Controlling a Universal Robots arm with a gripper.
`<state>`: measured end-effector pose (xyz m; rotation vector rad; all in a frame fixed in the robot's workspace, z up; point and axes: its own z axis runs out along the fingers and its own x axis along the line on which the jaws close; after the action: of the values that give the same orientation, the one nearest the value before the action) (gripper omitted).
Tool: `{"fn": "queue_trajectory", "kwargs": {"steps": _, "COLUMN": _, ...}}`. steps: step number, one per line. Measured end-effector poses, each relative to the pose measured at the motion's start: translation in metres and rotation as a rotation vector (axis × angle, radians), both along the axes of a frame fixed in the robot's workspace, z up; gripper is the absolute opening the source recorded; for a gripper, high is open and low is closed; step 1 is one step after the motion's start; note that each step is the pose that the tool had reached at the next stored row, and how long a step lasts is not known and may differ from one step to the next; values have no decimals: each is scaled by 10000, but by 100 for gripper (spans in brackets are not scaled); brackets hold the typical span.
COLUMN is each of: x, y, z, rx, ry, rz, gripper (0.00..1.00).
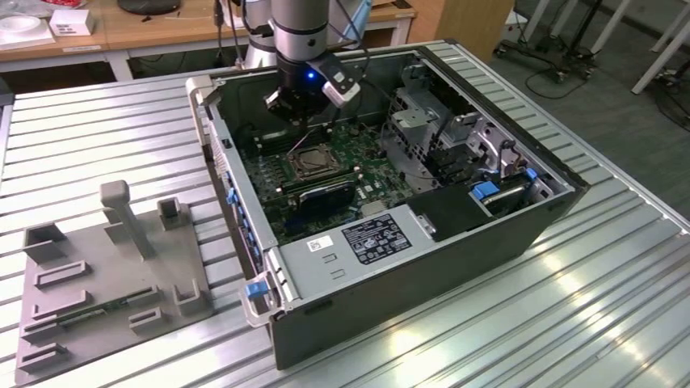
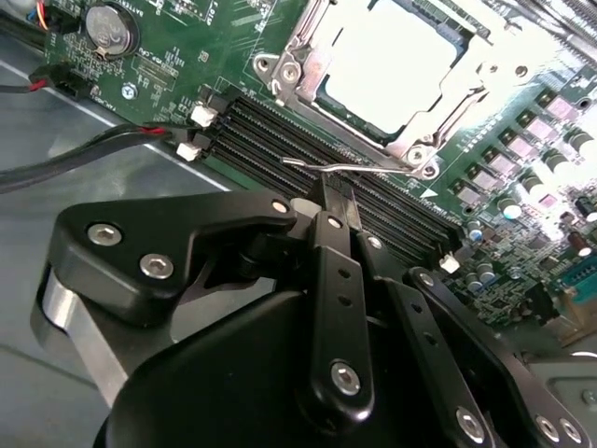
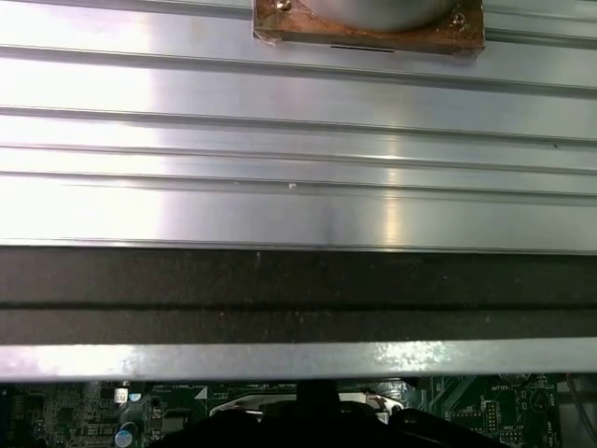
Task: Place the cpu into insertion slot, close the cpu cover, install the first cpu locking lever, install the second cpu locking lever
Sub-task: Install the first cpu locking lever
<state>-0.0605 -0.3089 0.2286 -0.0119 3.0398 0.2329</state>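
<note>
Now the claw (image 2: 328,194) is seen down inside the open computer case (image 1: 518,234) on the ribbed counter (image 1: 603,323), its fingers pressed together with no gap, tips just beside a thin wire locking lever (image 2: 368,170). The cpu (image 2: 387,65) is seated in the insertion slot (image 1: 310,162), its silver top framed by the cpu cover (image 2: 291,65) laid flat around it. A grey fixture (image 1: 108,275) is seen well apart on the counter
</note>
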Motion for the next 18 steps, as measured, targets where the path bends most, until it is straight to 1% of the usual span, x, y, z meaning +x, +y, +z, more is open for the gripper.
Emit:
{"fn": "queue_trajectory", "kwargs": {"steps": 2, "x": 1, "y": 4, "z": -10, "rx": 11, "ry": -2, "rz": 1, "gripper": 11}}
{"fn": "queue_trajectory", "kwargs": {"steps": 8, "x": 26, "y": 4, "z": -63, "rx": 10, "ry": 0, "rz": 0, "gripper": 11}}
{"fn": "queue_trajectory", "kwargs": {"steps": 12, "x": 48, "y": 5, "z": -80, "rx": 7, "ry": 1, "rz": 0, "gripper": 11}}
{"fn": "queue_trajectory", "kwargs": {"steps": 15, "x": 64, "y": 3, "z": -84, "rx": -18, "ry": 0, "rz": -3, "gripper": 11}}
{"fn": "queue_trajectory", "kwargs": {"steps": 18, "x": 68, "y": -2, "z": -85, "rx": -65, "ry": 0, "rz": -9, "gripper": 11}}
